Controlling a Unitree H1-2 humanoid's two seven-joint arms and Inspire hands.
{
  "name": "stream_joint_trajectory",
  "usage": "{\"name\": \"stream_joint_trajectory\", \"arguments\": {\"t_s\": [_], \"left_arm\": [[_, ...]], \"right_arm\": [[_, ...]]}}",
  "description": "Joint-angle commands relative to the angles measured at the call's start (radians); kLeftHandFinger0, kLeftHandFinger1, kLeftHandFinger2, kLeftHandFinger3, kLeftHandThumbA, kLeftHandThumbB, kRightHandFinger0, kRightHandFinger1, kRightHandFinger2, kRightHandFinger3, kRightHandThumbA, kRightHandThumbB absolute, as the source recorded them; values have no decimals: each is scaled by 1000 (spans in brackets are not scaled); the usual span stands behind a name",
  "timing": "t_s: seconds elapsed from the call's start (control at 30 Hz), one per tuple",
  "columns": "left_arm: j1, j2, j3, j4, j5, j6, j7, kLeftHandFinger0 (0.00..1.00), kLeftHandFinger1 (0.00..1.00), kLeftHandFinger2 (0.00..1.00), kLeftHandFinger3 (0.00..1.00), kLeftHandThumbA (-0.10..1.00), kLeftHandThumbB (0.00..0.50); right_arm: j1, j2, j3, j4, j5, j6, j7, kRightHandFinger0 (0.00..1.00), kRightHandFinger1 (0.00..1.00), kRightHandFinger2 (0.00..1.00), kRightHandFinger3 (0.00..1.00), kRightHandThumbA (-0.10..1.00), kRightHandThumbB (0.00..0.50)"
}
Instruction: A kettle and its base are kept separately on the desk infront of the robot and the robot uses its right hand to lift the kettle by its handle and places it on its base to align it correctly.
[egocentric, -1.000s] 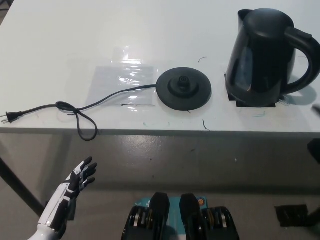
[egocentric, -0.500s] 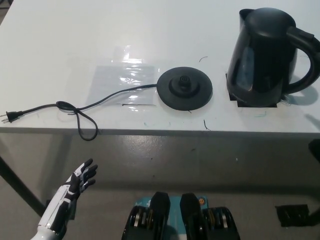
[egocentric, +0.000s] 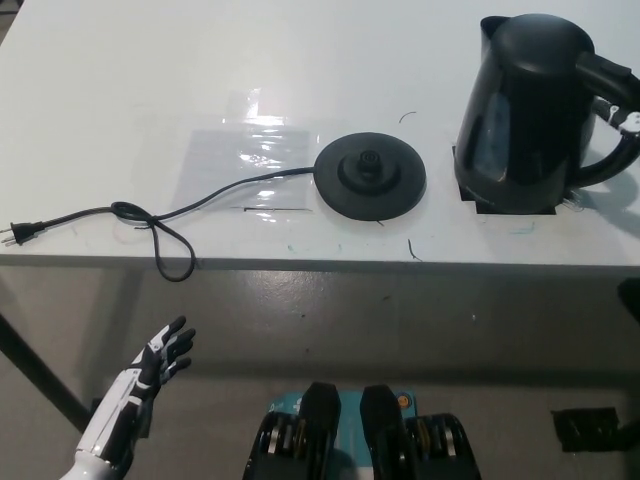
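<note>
Head view: kettle (egocentric: 525, 115) upright at desk (egocentric: 120, 120) far right, unmoved, well apart from base (egocentric: 370, 177) at centre. New since prior frame: right hand (egocentric: 628, 117) just entering at kettle handle, grip state indeterminable. Left hand (egocentric: 150, 375) low left, released, fingers spread, unchanged. Cord (egocentric: 150, 225) trailing left.

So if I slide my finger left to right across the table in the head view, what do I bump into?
Plug → looped cord → shiny plastic sheet → round base → kettle. The left hand hangs open below the table edge at the left.
</note>
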Motion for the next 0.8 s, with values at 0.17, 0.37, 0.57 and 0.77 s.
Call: {"name": "stream_joint_trajectory", "arguments": {"t_s": [0.17,0.37,0.57,0.77], "left_arm": [[-13,12,4,-28,-14,-37,-17,1000,1000,1000,1000,997,126],[-18,15,8,-31,-17,-26,-15,1000,1000,1000,1000,996,144],[-21,13,9,-20,-21,-31,-17,1000,1000,1000,1000,1000,132],[-25,12,7,-22,-20,-24,-16,1000,1000,1000,1000,1000,125]], "right_arm": [[-87,-9,25,114,-14,-59,9,1000,1000,1000,1000,1000,318],[-95,-14,26,195,-14,-80,9,1000,1000,1000,1000,1000,311],[-91,-12,20,187,-12,-73,2,1000,1000,1000,1000,996,279],[-99,-5,3,165,-31,-72,-66,1000,1000,1000,1000,955,311]]}}
